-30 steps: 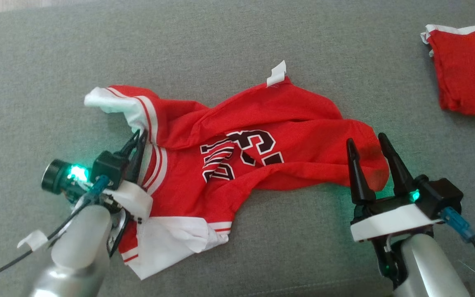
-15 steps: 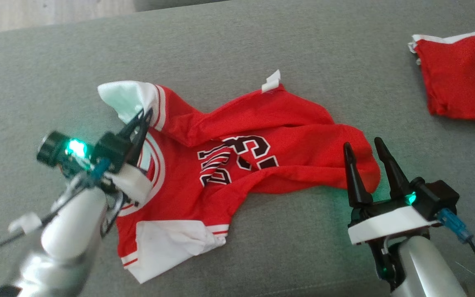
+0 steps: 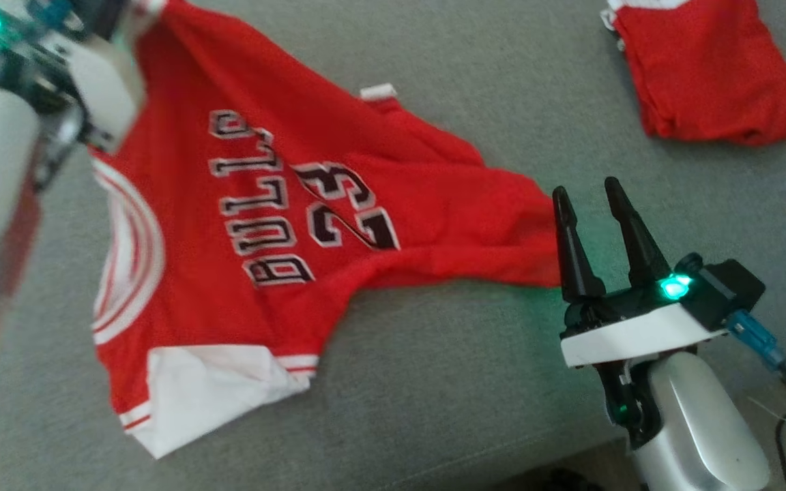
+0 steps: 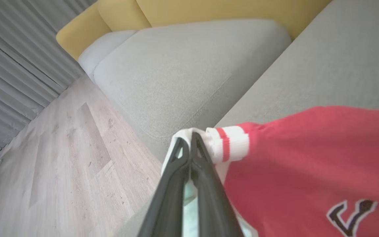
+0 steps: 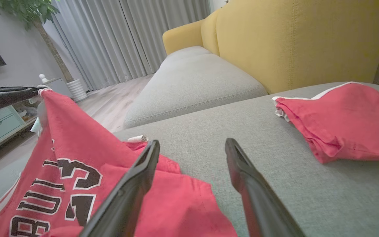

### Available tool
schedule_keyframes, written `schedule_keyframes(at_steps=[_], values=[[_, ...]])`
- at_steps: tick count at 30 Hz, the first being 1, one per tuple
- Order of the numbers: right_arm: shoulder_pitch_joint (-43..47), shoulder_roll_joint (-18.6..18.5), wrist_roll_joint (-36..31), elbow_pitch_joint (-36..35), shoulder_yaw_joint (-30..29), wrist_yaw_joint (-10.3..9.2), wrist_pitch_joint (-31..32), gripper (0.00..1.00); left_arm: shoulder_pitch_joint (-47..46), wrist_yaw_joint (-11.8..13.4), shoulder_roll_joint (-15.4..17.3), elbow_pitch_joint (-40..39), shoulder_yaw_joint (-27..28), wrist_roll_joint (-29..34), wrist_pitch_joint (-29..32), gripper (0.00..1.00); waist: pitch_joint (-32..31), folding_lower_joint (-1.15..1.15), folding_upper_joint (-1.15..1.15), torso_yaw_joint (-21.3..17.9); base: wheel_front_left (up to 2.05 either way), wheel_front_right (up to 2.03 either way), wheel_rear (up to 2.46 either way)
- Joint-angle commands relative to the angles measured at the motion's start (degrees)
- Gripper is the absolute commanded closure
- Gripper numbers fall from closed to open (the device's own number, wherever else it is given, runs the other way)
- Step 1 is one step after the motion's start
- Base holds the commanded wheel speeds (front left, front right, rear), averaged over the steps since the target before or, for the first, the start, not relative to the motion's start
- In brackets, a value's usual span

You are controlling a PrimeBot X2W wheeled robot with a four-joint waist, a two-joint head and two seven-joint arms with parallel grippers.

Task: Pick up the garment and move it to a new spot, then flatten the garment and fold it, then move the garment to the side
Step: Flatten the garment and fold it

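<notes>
Right gripper (image 3: 586, 189) sits lower right in head view, jaws spread wide with nothing between them. In the right wrist view one finger sits over the jersey's near end and the other over bare grey sofa seat (image 3: 468, 382); can't tell if either touches cloth. The red Bulls 23 jersey (image 3: 229, 225) fills the left and centre of head view, print side up. Its white sleeve panel (image 3: 209, 389) is at lower left on the seat, and its tail runs right to the right gripper's tips. A small white tag (image 3: 378, 91) shows at its upper edge. Left gripper (image 4: 191, 135) is at upper left in head view, blurred. In the left wrist view its jaws are pressed together, pinching the jersey's white-and-red striped edge. In the right wrist view the cloth rises tent-like from the seat to that pinch. Further back, a second red garment (image 3: 707, 82) with white trim lies bunched at upper right of head view, well apart from the jersey. Behind it are the yellow sofa back (image 5: 291, 39), another grey seat cushion (image 4: 183, 72), wood floor (image 4: 61, 158) and grey curtains (image 5: 127, 39).
</notes>
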Motion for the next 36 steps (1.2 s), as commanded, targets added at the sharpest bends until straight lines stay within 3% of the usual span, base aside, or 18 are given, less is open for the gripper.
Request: schedule_keyframes(at_steps=[1,6,10,11,12,23,30,36], values=[[-1.39,-0.15,0.7,-2.17,1.63,-0.11,-0.62,0.0,-5.75,0.05,3.73,0.33,1.38,-0.04,1.09,1.0,2.96,-0.01,0.0,-2.97,0.0,0.0,0.0],[-2.22,-0.15,1.71,-3.09,2.28,-0.11,-0.62,0.0,-13.43,-0.02,5.74,5.85,-0.81,-0.35,2.23,1.0,5.77,-0.01,0.0,-5.28,0.0,0.0,0.0],[-2.96,-0.15,2.25,-3.67,2.64,-0.11,-0.62,0.0,-18.87,0.7,6.65,9.74,-1.18,1.58,-1.18,1.0,7.2,-0.01,0.0,-6.31,0.0,0.0,0.0],[-3.09,-0.15,2.3,-3.77,2.62,-0.11,-0.62,0.0,-19.7,1.16,6.35,10.68,-1.2,1.88,-2.52,0.59,7.39,-0.01,0.0,-6.34,0.0,0.0,0.0],[-3.18,-0.15,2.32,-3.82,2.53,-0.11,-0.62,0.0,-20.3,1.6,5.85,11.67,-1.09,1.88,-3.8,0.0,7.53,-0.01,0.0,-6.29,0.0,0.0,0.0],[-2.75,-0.15,-0.51,-3.12,0.44,-0.11,-0.62,0.0,-17.95,5.41,1.06,17.54,-1.36,1.32,-19.97,0.0,4.3,-0.01,0.0,-1.21,0.0,0.0,0.0],[-0.76,-0.15,-4.02,-1.73,-2.01,-0.11,-0.62,0.0,-6.39,6.58,-2.24,16.29,-0.82,-2.42,-27.45,0.0,-1.66,-0.01,0.0,5.63,0.0,0.0,0.0],[1.63,-0.15,-6.18,-0.38,-4.07,-0.11,-0.62,0.0,7.95,9.93,-4.22,7.98,0.32,-5.77,-29.13,0.0,-6.38,-0.01,0.0,10.98,0.0,0.0,0.0]])
